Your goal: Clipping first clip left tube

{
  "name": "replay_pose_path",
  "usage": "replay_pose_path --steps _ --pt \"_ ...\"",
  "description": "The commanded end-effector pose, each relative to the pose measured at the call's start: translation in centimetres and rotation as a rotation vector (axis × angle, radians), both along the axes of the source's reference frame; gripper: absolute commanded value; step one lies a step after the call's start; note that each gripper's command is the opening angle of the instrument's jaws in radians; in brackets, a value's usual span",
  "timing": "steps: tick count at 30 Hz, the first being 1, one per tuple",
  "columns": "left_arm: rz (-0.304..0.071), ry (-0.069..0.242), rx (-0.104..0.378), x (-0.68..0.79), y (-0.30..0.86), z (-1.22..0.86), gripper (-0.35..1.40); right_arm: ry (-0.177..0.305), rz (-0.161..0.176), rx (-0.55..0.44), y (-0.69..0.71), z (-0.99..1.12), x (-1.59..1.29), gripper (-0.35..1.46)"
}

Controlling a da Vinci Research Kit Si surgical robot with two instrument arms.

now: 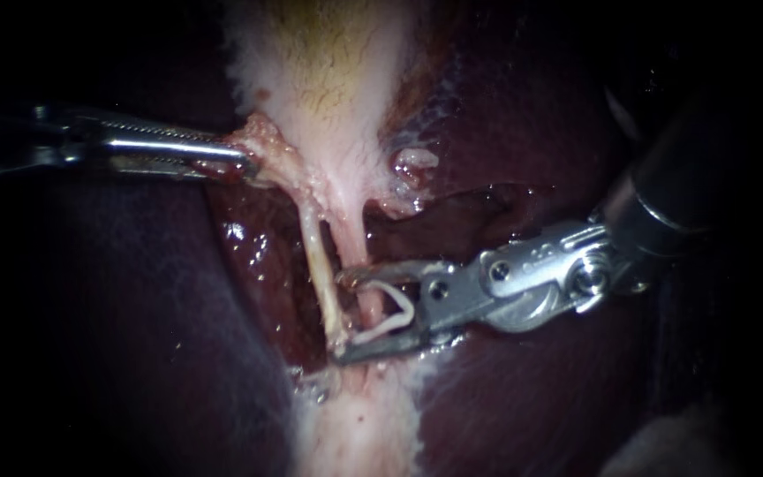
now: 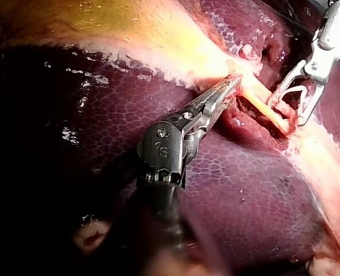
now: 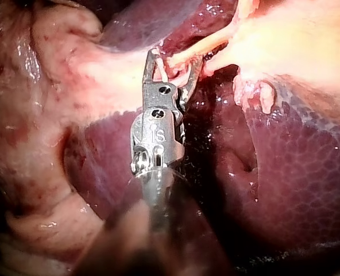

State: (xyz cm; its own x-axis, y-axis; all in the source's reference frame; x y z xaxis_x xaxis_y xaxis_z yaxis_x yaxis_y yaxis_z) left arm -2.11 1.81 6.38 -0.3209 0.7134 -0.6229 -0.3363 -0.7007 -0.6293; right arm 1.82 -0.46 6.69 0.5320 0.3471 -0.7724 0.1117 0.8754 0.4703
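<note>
Below the pale gallbladder [image 1: 328, 79], two tubes run down: a thin whitish left tube [image 1: 315, 256] and a pinker right tube [image 1: 348, 238]. My left instrument [image 1: 245, 162] comes in from the left with its jaws shut on the tissue at the gallbladder's neck, pulling it sideways. My right instrument [image 1: 340, 318] stands open across the tubes with a white clip [image 1: 396, 316] held open between its jaws. The right tube lies inside the jaws and the left tube is at their tips. The left wrist view shows the left jaws [image 2: 234, 83] gripping beside the tube [image 2: 262, 100].
Dark red liver [image 1: 134, 309] surrounds the tubes on both sides, with a raw wet bed [image 1: 258, 256] behind them. A pale band of tissue [image 1: 364, 424] continues below the jaws. A small torn tag [image 1: 415, 163] sits right of the gallbladder's neck.
</note>
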Motion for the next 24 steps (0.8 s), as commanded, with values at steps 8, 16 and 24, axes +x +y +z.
replay_pose_path --steps 8,16,24 --pt "0.0 -0.001 0.001 -0.04 -0.03 -0.04 -0.35 -0.037 -0.006 -0.001 0.04 0.29 -0.01 0.49" --pt "0.003 -0.002 -0.003 -0.05 -0.04 -0.05 -0.35 0.006 -0.03 0.024 0.07 0.48 0.07 0.49" --pt "0.006 -0.004 -0.002 -0.08 -0.04 -0.05 -0.35 0.179 -0.115 0.068 -0.05 0.51 0.24 0.48"
